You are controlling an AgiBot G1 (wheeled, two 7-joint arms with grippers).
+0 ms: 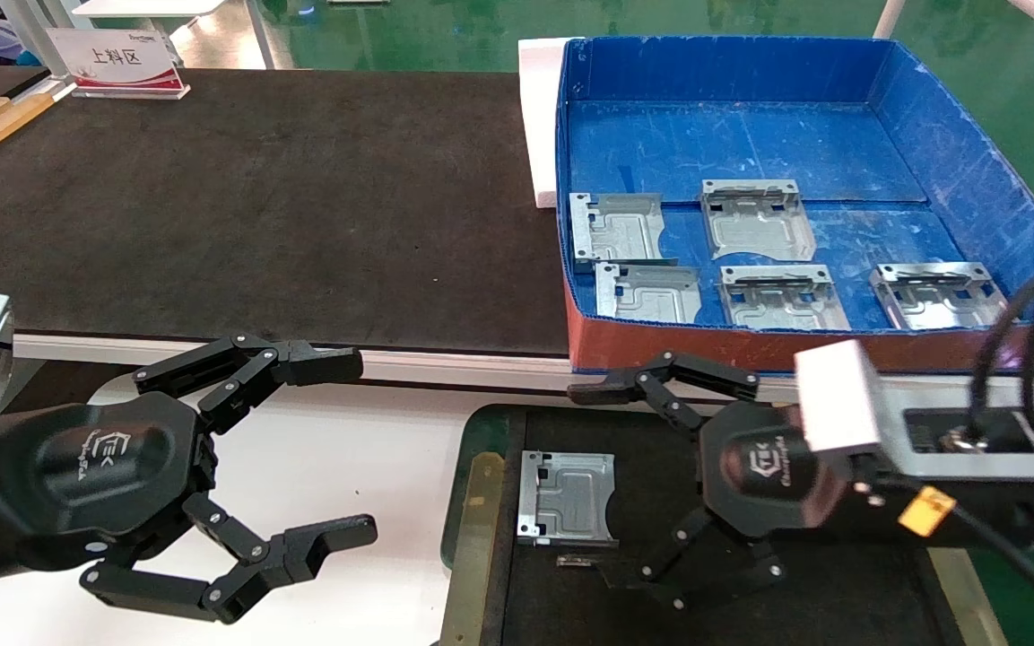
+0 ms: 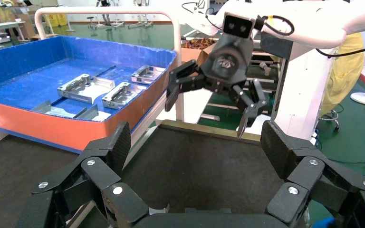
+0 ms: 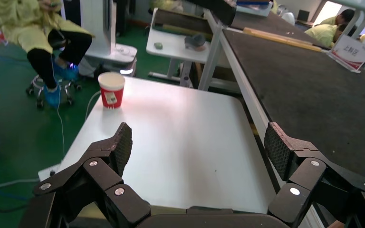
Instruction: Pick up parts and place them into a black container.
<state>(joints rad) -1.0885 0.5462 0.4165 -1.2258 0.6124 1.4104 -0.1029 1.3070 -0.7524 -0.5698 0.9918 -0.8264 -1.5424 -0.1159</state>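
Note:
One silver part (image 1: 566, 496) lies flat on the floor of the black container (image 1: 479, 431), the green-rimmed tray at the front. Several more parts (image 1: 757, 218) lie in the blue box (image 1: 974, 161); they also show in the left wrist view (image 2: 85, 88). My right gripper (image 1: 584, 480) is open and empty, above the tray just right of the placed part, and it shows in the left wrist view (image 2: 205, 118). My left gripper (image 1: 346, 449) is open and empty over the white table, left of the tray, facing it. In each wrist view the jaws stand wide apart with nothing between them.
A wide black mat (image 1: 256, 206) covers the table behind. A white foam block (image 1: 539, 126) stands against the blue box's left wall. A sign (image 1: 117, 63) stands at the far left. A red paper cup (image 3: 110, 90) sits on the white table (image 3: 171, 142).

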